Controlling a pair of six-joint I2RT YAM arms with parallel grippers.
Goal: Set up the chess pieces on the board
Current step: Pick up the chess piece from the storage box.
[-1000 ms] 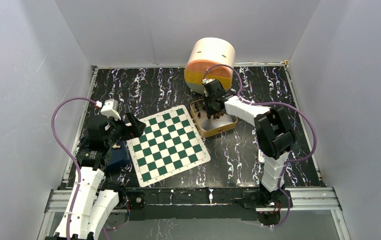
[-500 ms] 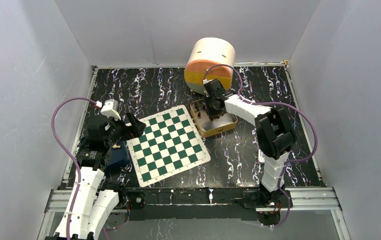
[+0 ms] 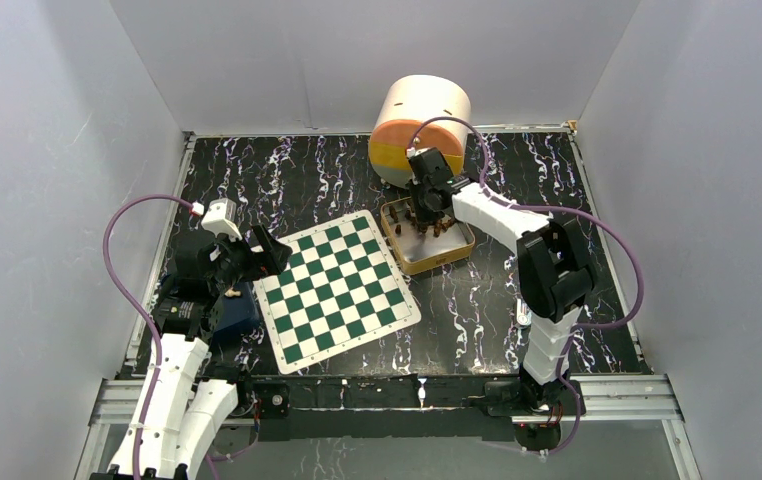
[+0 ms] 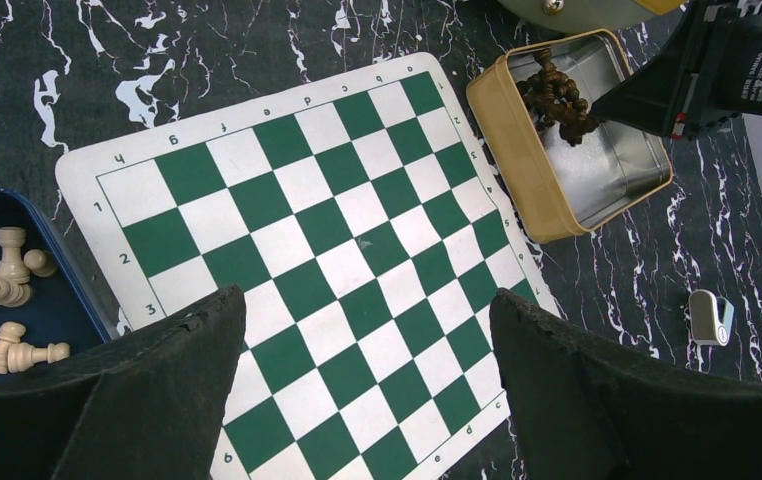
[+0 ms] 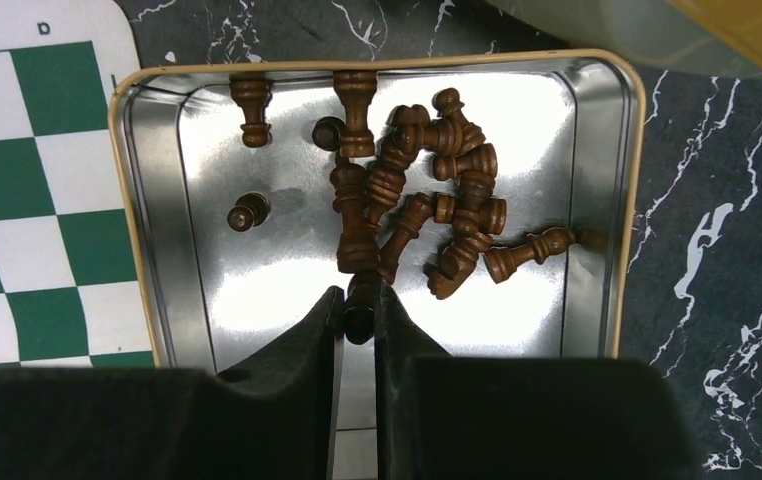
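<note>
Two end effectors — what is each doing?

— Right end effector [image 5: 359,312] pinches one dark piece [image 5: 361,296] inside the tan tin [image 5: 625,200], against the heap of chess pieces [image 5: 427,215].

And the left?

— Left end effector [image 4: 362,300] hangs spread wide above the board [image 3: 335,287], flat on the bench [image 3: 477,300] beside the tin.

Overhead from behind, left wrist high over board [image 4: 317,250], right wrist close above tin [image 5: 257,285] (seemingly shared by all).
</note>
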